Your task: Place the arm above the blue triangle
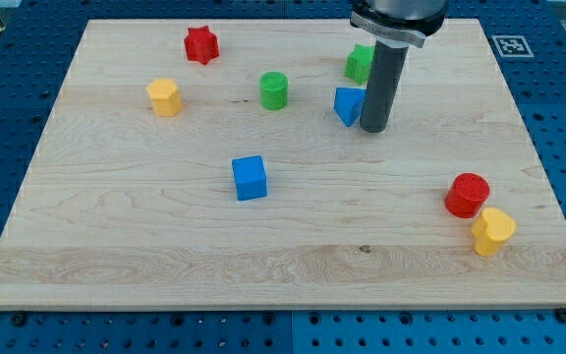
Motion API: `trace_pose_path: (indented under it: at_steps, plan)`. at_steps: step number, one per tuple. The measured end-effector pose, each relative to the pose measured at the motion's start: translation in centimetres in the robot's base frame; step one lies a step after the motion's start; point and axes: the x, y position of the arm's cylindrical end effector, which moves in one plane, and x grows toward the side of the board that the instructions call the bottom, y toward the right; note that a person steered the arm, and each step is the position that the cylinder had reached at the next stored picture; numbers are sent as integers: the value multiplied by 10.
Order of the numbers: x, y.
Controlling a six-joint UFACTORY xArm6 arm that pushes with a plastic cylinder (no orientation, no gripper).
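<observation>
The blue triangle [348, 104] lies on the wooden board [283, 246], right of centre in the view's upper half. My tip [374, 129] stands right beside it, on its right side and slightly lower, touching or nearly touching it. The dark rod rises from there to the view's top and hides the triangle's right edge.
A green block [359, 63] sits just above the triangle, partly behind the rod. A green cylinder [274, 90], a red star [201, 44], a yellow block [164, 97], a blue cube [250, 178], a red cylinder [467, 195] and a yellow heart [492, 231] are spread around.
</observation>
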Motion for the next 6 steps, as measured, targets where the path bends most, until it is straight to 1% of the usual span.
trace_pose_path:
  at_steps: [1,2,4,5,6]
  plan:
    - [-16,19]
    - [-27,26]
    - [-46,25]
    - [-70,5]
    - [-76,-28]
